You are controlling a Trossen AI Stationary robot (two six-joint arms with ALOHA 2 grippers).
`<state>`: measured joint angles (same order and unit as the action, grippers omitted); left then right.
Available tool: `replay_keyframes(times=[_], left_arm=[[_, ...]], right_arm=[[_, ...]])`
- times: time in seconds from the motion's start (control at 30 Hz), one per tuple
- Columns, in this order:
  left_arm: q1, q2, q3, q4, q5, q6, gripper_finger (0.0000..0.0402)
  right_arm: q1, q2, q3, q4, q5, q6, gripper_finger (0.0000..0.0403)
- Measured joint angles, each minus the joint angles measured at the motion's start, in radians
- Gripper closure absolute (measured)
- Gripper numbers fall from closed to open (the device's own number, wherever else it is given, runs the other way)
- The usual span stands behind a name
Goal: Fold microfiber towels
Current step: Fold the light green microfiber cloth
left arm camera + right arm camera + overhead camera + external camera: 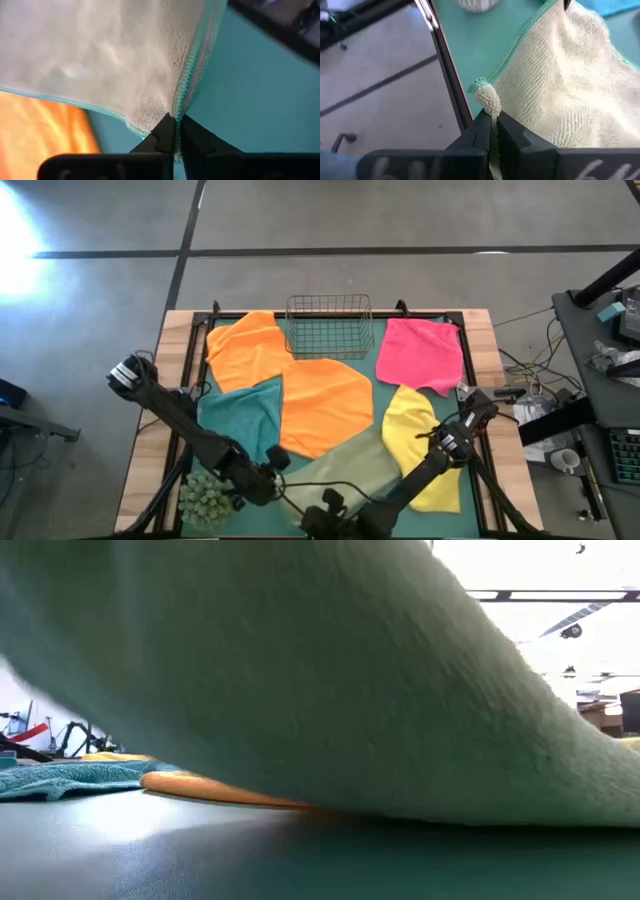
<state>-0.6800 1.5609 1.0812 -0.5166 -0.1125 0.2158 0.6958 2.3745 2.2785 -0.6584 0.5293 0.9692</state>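
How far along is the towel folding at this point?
Nothing looks folded yet. In hand: the pale olive-green towel, pinched at its edge by both the left gripper and the right gripper, fingers shut on it. Left to do: the two orange towels, the pink towel, the yellow towel and the teal towel, all lying spread flat.

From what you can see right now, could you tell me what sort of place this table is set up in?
Probably a robotics lab or workshop: a bare concrete floor surrounds the table, a side bench carries cables and electronics, and overhead beams show beyond the towels.
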Motion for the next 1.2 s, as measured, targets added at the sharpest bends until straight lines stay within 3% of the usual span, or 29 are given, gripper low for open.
replay_keyframes(times=[0.2, 0.6, 0.83, 1.2], left_arm=[[0.002, -0.071, 0.051, -0.072, 0.000, -0.003, 0.0401], [0.038, -0.112, 0.216, -0.289, -0.030, -0.052, 0.0401], [0.109, -0.113, 0.397, -0.438, -0.056, -0.053, 0.0401], [0.203, -0.116, 0.651, -0.531, -0.061, -0.052, 0.0402]], right_arm=[[0.018, -0.005, 0.079, -0.086, 0.128, -0.001, 0.0394], [0.031, -0.142, 0.073, -0.163, 0.355, -0.063, 0.0394], [0.029, -0.250, 0.073, -0.203, 0.413, -0.179, 0.0394], [0.025, -0.381, 0.073, -0.490, 0.441, -0.304, 0.0394]])
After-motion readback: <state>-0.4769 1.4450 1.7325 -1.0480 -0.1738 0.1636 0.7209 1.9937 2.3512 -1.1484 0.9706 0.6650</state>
